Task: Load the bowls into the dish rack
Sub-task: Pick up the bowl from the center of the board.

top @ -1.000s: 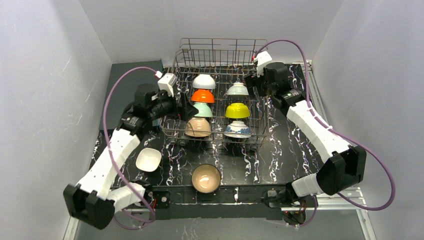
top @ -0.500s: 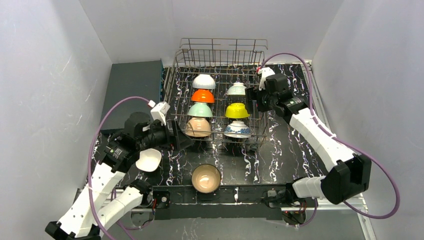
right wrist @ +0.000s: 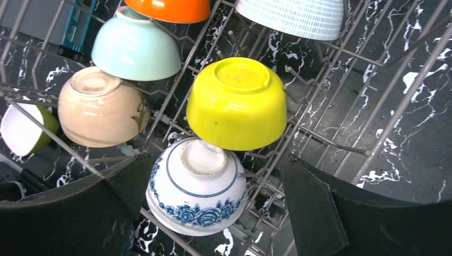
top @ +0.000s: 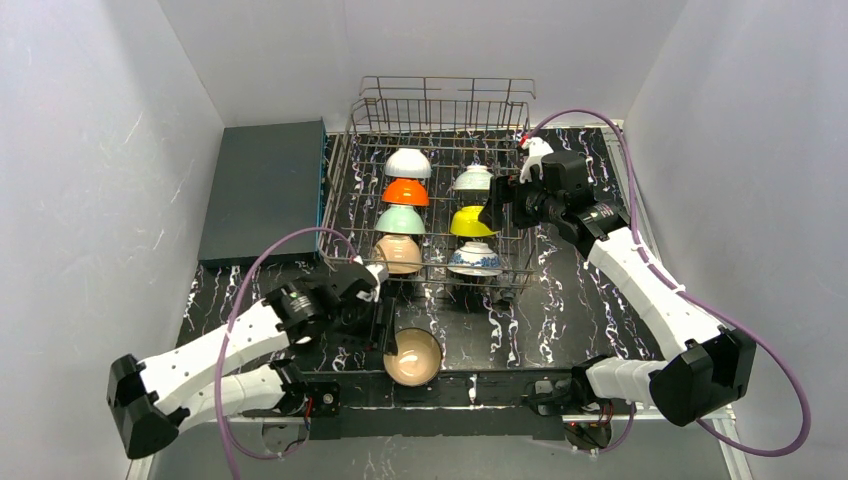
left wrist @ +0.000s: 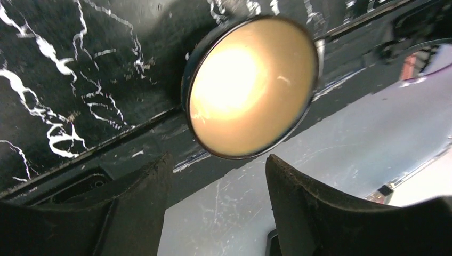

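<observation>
Top external: dish rack (top: 445,100) by the table's (top: 580,300) far edge holds seven bowls (top: 408,163); a tan-lined bowl (top: 412,357) lies at the near edge beside the left gripper (top: 385,328). Left wrist: jaws spread, empty; next, probably straddling its rim. Right wrist: right gripper (right wrist: 216,165) gapes above the rack.

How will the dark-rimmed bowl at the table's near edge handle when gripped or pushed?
The dark-rimmed bowl looks rigid and glossy, so probably slippery and breakable. It stands upright near the edge of the table, so a push may slide it off.
</observation>
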### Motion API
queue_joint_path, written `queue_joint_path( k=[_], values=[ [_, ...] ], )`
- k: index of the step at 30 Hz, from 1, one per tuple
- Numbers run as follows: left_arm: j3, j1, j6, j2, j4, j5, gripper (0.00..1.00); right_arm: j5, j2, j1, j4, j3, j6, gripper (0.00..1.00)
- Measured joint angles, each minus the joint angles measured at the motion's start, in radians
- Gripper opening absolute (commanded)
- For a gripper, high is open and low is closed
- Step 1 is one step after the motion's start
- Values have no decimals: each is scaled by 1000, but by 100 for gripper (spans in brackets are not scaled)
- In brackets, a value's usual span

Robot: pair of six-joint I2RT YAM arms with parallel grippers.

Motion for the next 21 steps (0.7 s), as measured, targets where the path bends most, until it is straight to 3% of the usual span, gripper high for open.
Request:
queue_joint_path(
  k=[7,15,18,21],
  values=[
    [-46,-102,-77,120,41,-55,52,-51,0,0,10,0,32,99],
    [-137,-117,-119,169,149,-100,43,-85,-11,0,29,-13,56,99],
    [-161,-117,-127,184,187,-106,36,-94,-16,0,32,-13,64,99],
    [-176,-117,-133,191,236,-109,23,-105,-20,0,32,-13,67,99]
  ],
)
